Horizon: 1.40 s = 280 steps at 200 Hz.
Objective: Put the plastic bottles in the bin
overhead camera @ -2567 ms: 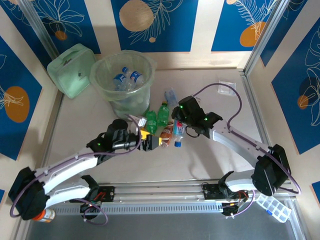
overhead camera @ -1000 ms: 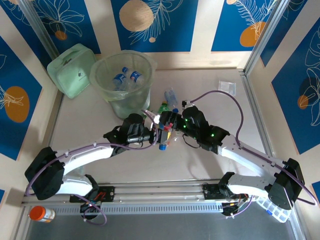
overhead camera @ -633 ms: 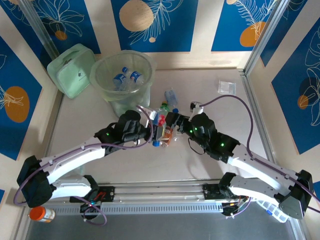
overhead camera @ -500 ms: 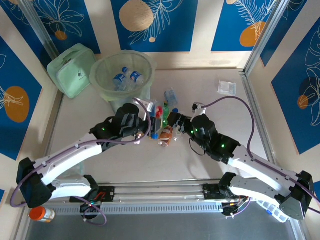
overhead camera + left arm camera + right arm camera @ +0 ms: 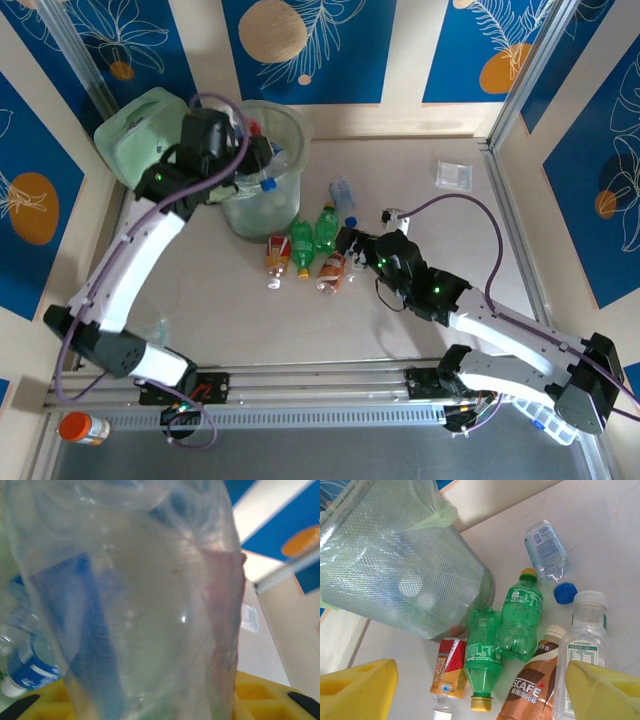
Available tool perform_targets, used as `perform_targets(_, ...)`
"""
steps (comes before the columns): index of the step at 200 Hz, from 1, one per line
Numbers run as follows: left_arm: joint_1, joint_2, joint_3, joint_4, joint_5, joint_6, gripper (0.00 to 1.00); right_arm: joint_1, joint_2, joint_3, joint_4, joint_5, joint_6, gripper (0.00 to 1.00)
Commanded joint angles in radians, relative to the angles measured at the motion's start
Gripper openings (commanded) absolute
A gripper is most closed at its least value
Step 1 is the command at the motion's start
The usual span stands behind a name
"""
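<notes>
One pale table (image 5: 450, 260) carries the whole scene. The bin (image 5: 258, 212), a tall translucent green bucket with a clear liner bunched over its rim, stands at the far left of it, just beside a boxy pale green container (image 5: 135, 145).

The left arm reaches up and across to the bin. The left gripper (image 5: 252, 162) hangs over the bin's mouth, clenched on a clear bottle with a blue label (image 5: 150, 605). In the left wrist view this bottle sits between the yellow pads (image 5: 260, 692). Below it, inside the bin, lies another blue-labelled bottle (image 5: 30, 670).

The right arm stretches from the near right toward the middle of the table. The right gripper (image 5: 345, 243) is above the right end of a cluster of bottles lying on the table near the bin's foot. Its yellow fingers (image 5: 357, 690) are spread wide, with nothing between them.

Six bottles lie in that cluster. Two green bottles with yellow caps, one (image 5: 522, 617) and the other (image 5: 481, 660), lie side by side and touching. A brown Nescafe bottle (image 5: 530, 687) lies to their right. Beside it is a clear bottle with a white cap (image 5: 584, 645). A red and orange labelled bottle (image 5: 449, 672) lies left of the green pair, close to the bin. A clear bottle with a blue cap (image 5: 547, 555) lies apart, farther back.

A small clear bag (image 5: 453, 173) lies at the far right of the table.
</notes>
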Motion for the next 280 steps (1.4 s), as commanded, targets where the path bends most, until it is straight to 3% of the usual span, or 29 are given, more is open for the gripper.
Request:
perform_targets(1,0.065,0.120,0.176,-0.192,0.057,-0.067,0.20,0.003,0.008,0.011,0.018,0.035,-0.014,0.87)
perform_targets(50,0.170,0.390,0.448,-0.259,0.199,-0.101,0.24,0.019,0.063,0.028,0.027,0.056,-0.036,0.86)
perform_targets(110,0.185,0.524,0.443,-0.247,0.237,-0.111,0.24,0.029,0.096,0.043,0.021,0.103,-0.052,0.86)
perform_targets(155,0.197,0.556,0.353,-0.193,0.251,-0.120,0.40,0.030,0.124,0.056,0.007,0.109,-0.049,0.86)
perform_targets(218,0.203,0.619,0.425,-0.206,0.309,-0.056,0.70,0.031,0.142,0.066,0.006,0.125,-0.062,0.86)
perform_targets(241,0.203,0.612,0.468,-0.241,0.301,-0.030,0.74,0.031,0.147,0.067,0.004,0.125,-0.064,0.87)
perform_targets(280,0.205,0.548,0.485,-0.244,0.303,-0.007,0.90,0.031,0.148,0.068,0.005,0.128,-0.067,0.86)
